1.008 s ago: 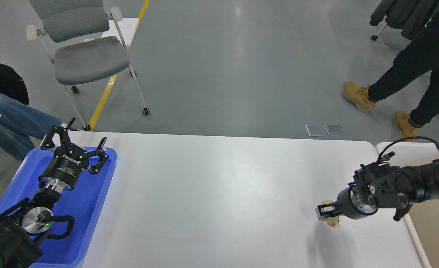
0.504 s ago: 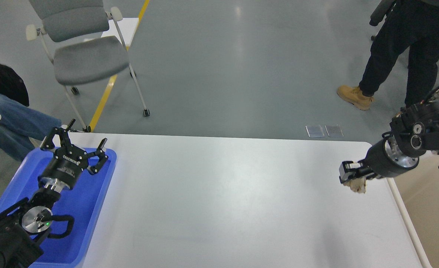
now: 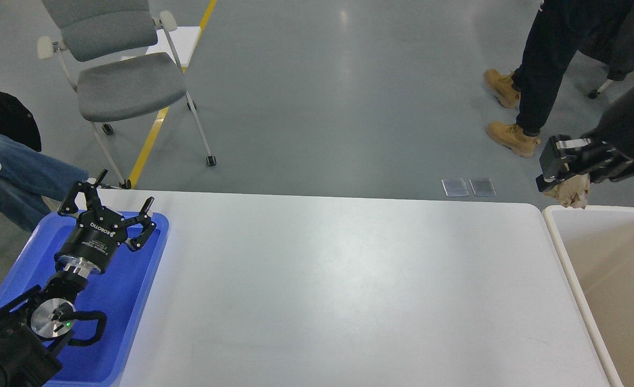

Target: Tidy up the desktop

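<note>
The white desktop (image 3: 338,285) fills the middle of the head view and bears nothing on its surface. My right gripper (image 3: 556,166) is raised at the far right, beyond the desktop's far right corner, shut on a crumpled beige wad of paper (image 3: 574,192) that hangs just above the far rim of the beige bin (image 3: 567,258). My left gripper (image 3: 115,207) is open and empty, hovering over the far end of the blue tray (image 3: 134,301) at the left.
A grey wheeled chair (image 3: 123,80) stands beyond the table at the left. A seated person's legs (image 3: 21,177) are at the far left. A standing person in tan boots (image 3: 510,137) is close behind my right arm.
My right gripper has lifted the paper wad off the desktop and carried it up and to the right, to the bin's far rim. The left arm has barely moved. The standing person shifted.
</note>
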Tool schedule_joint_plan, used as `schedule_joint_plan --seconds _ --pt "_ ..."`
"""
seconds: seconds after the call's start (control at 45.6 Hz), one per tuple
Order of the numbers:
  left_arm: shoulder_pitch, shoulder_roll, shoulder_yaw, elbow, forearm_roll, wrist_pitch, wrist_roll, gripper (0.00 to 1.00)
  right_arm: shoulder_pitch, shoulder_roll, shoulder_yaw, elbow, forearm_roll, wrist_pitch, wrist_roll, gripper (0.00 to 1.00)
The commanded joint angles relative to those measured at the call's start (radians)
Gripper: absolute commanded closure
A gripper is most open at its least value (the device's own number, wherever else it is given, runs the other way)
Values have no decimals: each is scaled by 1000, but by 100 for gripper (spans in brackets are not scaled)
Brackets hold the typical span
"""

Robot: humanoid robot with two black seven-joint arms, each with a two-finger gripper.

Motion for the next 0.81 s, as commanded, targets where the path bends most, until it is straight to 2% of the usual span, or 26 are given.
schedule_joint_plan --seconds 0.0,0.175,0.504,0.592,0.789 --pt "2 0 -1 0 0 0 0 1 94 -11 -31 -5 37 44 -13 100" --pt "2 0 -1 0 0 0 1 1 -10 -72 -15 -131 39 44 -9 100" --pt "0 0 2 0 0 0 0 1 -318 -264 13 -534 34 44 -4 100" --pt "-1 0 2 0 0 0 0 1 -429 -304 54 -645 34 44 -4 100" --pt "0 -1 2 0 0 0 0 1 -803 -344 292 -941 37 44 -4 100"
